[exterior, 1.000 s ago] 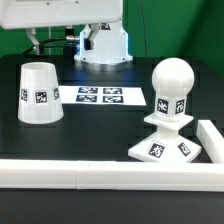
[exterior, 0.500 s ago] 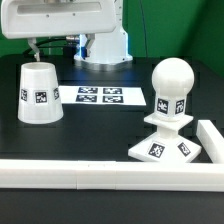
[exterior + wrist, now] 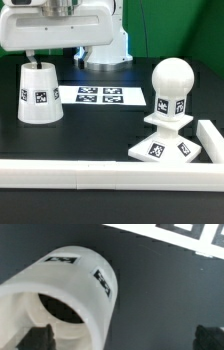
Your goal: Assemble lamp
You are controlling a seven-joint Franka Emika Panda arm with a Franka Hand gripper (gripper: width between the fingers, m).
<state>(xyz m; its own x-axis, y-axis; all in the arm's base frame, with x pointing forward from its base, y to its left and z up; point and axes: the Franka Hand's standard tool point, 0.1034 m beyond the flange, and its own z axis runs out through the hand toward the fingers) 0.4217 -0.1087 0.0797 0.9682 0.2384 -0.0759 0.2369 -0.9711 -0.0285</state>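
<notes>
The tapered white shade [image 3: 38, 92] stands wide end down at the exterior view's left. The round-headed bulb [image 3: 171, 82] stands upright on the flat square base [image 3: 163, 146] at the exterior view's right. My gripper [image 3: 55, 52] has one finger inside the shade's open top and the other outside it, open and empty. In the wrist view the shade [image 3: 75, 283] fills the left half of the frame, its small open top facing the camera. One dark fingertip [image 3: 38, 338] shows against the shade's top end. The other fingertip [image 3: 208, 336] is over bare table beside it. My gripper [image 3: 123, 339] holds nothing.
The marker board [image 3: 100, 96] lies flat between the shade and the bulb, and also shows in the wrist view [image 3: 190, 232]. A long white rail [image 3: 90, 172] runs along the front, with a side piece [image 3: 212, 136] at the exterior view's right. The table is black.
My gripper has come down to the shade's top. The lamp parts have not moved.
</notes>
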